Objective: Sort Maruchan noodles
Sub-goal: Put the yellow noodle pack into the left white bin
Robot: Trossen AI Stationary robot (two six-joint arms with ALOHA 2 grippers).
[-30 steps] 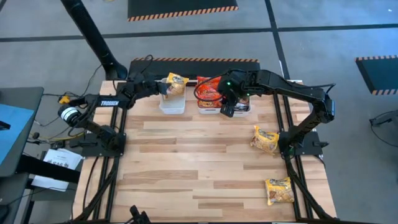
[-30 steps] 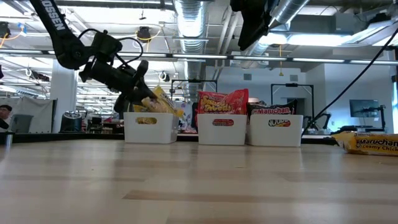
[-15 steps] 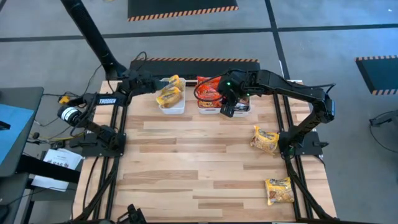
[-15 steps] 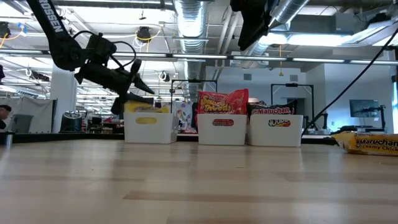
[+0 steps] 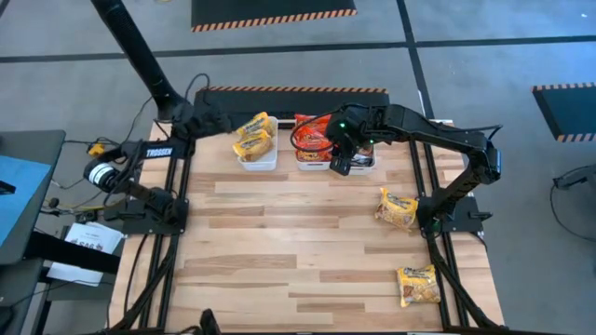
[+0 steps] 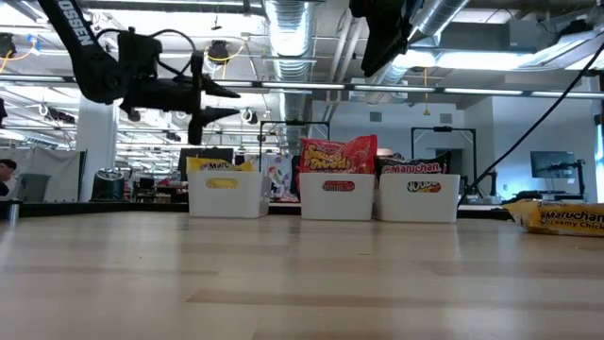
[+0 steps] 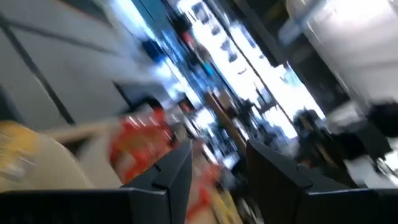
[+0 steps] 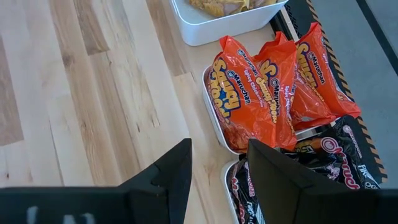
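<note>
Three white bins stand in a row at the table's far edge. The left bin (image 5: 258, 163) holds yellow Maruchan noodle packets (image 5: 253, 138), the middle one red packets (image 8: 267, 87), the right one dark packets (image 8: 326, 162). Two more yellow packets (image 5: 398, 208) (image 5: 418, 285) lie flat on the table's right side. My left gripper (image 6: 226, 102) hovers open and level, up and to the left of the left bin, holding nothing. My right gripper (image 8: 219, 168) hangs open high above the middle and right bins.
The wooden tabletop (image 5: 279, 242) lies bare across its middle and near-left part. The right arm (image 5: 438, 135) reaches across the far right corner above the bins. Frame rails run along the table's left and right edges.
My left gripper has opened and let go of a yellow packet, which now lies in the left bin on the other yellow ones. The gripper has then risen and tipped up to level.
</note>
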